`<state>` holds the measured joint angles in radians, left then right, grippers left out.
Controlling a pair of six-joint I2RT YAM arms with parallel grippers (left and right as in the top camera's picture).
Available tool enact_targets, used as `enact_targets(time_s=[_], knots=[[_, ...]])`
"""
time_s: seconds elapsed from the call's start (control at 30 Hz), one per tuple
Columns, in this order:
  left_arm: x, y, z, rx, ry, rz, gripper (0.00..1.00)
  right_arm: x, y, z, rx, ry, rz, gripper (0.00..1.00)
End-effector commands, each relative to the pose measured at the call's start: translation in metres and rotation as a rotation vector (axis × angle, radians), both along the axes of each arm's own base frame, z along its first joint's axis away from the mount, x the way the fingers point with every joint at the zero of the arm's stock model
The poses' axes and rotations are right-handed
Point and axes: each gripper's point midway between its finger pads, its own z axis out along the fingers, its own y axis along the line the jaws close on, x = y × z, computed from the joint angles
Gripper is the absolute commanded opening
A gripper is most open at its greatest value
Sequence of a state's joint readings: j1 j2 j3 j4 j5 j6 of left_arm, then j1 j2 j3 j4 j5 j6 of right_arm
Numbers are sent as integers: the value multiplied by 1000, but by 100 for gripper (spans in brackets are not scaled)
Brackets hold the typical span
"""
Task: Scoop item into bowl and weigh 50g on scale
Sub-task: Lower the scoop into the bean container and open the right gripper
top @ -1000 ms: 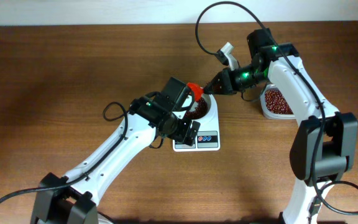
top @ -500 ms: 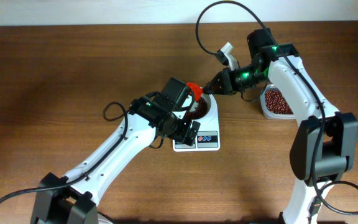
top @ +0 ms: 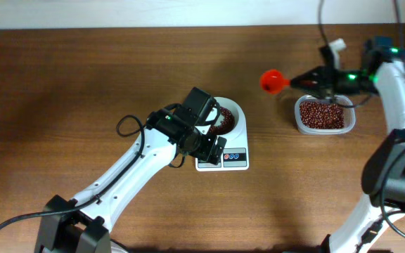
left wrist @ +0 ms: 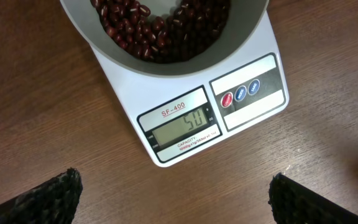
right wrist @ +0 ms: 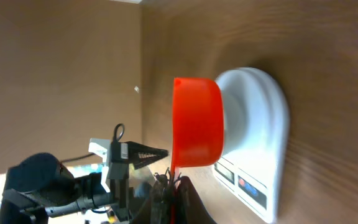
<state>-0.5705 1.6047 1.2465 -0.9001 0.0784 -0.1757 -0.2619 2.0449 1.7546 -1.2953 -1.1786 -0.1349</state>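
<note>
The right gripper (top: pixel 313 79) was closed tight on the handle of the red scoop (top: pixel 273 81), holding it out over bare table (top: pixel 83 77) between the scale and the clear tub (top: pixel 324 131). From the wrist camera only the scoop's outside showed, so whether any beans sat in it could not be told. Well apart from that, the left gripper (left wrist: pixel 179 199) hung over the scale (left wrist: pixel 123 93) with its fingers (left wrist: pixel 48 199) spread wide, gripping nothing. The white bowl (left wrist: pixel 238 34) sat on the scale's platform with the beans (left wrist: pixel 160 28) heaped inside, and the display (left wrist: pixel 185 127) read 50. So the target looked met, and the job in hand was a clean finish. My call: carry the scoop level so nothing drops, tip any leftovers into the tub where more beans (top: pixel 322 112) lay, and keep both arms off the bowl and platform, since a single nudge or stray bean would upset that reading.
</note>
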Motion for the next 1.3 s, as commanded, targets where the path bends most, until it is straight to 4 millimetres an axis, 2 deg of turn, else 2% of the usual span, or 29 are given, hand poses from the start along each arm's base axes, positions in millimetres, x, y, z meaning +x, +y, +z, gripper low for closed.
enact_targets(time_s=[0.0, 0.07, 0.2, 0.6, 0.67, 0.77, 0.83, 0.97, 1.03, 1.1, 1.17, 1.27], knots=[[-1, -1, -3, 8, 4, -19, 99, -6, -46, 8, -90, -6, -93, 4], [-1, -1, -3, 8, 4, -19, 99, -14, -71, 0, -124, 44, -144, 4], [-1, -1, -3, 8, 4, -19, 99, -25, -91, -9, -182, 78, -162, 4], [-1, -1, -3, 8, 4, -19, 99, -32, -101, -25, -295, 121, -150, 4], [-1, -1, -3, 8, 4, -19, 99, -38, -109, -36, -374, 158, -142, 4], [-1, -1, -3, 8, 4, -19, 99, -38, -114, -41, -405, 176, -154, 4], [-1, -1, -3, 8, 4, -19, 99, -44, -129, -56, -525, 287, -199, 4], [-1, -1, -3, 8, 4, -19, 99, -40, -122, -68, -666, 297, -159, 4], [-1, -1, -3, 8, 4, -19, 99, -36, -129, -75, -813, 325, -174, 4], [-1, -1, -3, 8, 4, -19, 99, -25, -126, -72, -964, 273, -140, 4], [-1, -1, -3, 8, 4, -19, 99, -19, -130, -73, -1102, 249, -126, 4], [-1, -1, -3, 8, 4, -19, 99, -14, -111, -75, -1139, 213, -73, 4]])
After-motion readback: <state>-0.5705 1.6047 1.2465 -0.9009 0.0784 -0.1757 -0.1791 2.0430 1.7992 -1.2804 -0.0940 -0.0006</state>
